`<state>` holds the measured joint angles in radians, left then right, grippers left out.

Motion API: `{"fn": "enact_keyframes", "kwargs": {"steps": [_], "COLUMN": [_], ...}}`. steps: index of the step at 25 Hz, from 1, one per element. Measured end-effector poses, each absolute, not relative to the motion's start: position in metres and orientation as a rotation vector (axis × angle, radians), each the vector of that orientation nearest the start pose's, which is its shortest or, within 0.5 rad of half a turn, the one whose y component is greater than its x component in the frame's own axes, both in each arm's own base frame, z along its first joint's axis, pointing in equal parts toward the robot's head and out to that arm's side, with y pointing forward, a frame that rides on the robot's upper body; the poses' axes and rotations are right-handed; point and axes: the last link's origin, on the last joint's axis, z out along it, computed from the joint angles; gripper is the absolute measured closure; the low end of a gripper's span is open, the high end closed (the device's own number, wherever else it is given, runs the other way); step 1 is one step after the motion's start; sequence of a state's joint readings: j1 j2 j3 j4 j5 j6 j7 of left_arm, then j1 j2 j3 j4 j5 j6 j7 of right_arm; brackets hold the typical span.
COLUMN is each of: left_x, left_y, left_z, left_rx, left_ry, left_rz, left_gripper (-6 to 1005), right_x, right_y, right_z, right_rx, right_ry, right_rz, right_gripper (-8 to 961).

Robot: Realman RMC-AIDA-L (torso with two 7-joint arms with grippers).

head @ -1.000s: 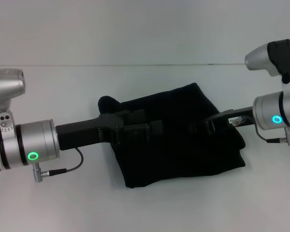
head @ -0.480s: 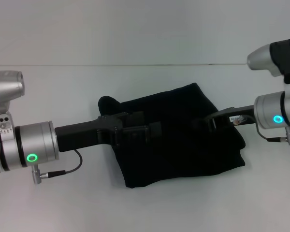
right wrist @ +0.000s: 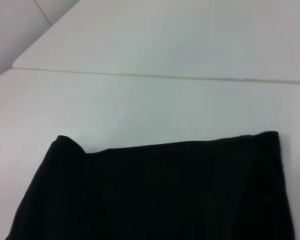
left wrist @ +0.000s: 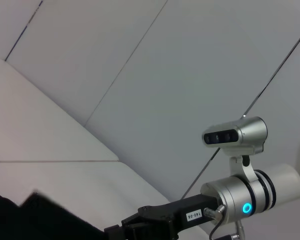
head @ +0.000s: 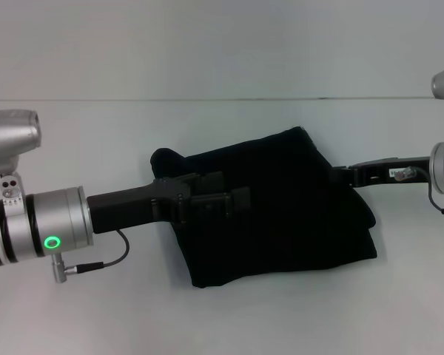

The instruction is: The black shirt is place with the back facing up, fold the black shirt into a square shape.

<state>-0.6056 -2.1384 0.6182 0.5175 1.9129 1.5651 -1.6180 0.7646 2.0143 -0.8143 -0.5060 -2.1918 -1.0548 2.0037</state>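
The black shirt (head: pixel 288 222) lies folded into a rough square in the middle of the white table, with a small bump of fabric at its back left corner. It also fills the low part of the right wrist view as the black shirt (right wrist: pixel 165 190). A corner of it shows in the left wrist view (left wrist: pixel 40 220). My left gripper (head: pixel 234 189) reaches in from the left and hovers open over the shirt's left part. My right gripper (head: pixel 340 176) sits at the shirt's right edge, and it appears again in the left wrist view (left wrist: pixel 121 231).
The white table (head: pixel 96 148) runs back to a pale wall, with bare surface on all sides of the shirt. Both arms' silver wrist housings stand at the left and right borders of the head view.
My right arm has pulled back to the right, from over the shirt's right part to its edge. The left arm has barely moved. The shirt keeps its shape.
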Motion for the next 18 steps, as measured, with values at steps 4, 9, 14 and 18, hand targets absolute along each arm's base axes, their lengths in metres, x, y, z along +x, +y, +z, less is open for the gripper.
{"fn": "enact_keyframes", "kwargs": {"steps": [4, 9, 14, 18], "left_x": [-0.225, -0.225, -0.225, -0.225], "left_y": [0.334, 0.335, 0.335, 0.336], "left_z": [-0.032, -0.032, -0.032, -0.032], "left_rx": [-2.635, -2.632, -2.632, -2.626], "left_ry": [-1.069, -1.073, -1.073, -1.073], "left_rz": [-1.065, -1.067, -1.068, -1.062], "left_gripper": [71, 73, 75, 77], "right_x": [0.262, 0.267, 0.271, 0.27], "right_y": [0.418, 0.422, 0.422, 0.422], "right_z": [-0.011, -0.009, -0.005, -0.003], "right_rx": [-2.364, -2.293, -2.28, -2.274], "right_ry": [1.229, 1.269, 1.279, 1.314], "right_rz": [0.296, 0.299, 0.296, 0.294], "right_gripper": [934, 896, 857, 826]}}
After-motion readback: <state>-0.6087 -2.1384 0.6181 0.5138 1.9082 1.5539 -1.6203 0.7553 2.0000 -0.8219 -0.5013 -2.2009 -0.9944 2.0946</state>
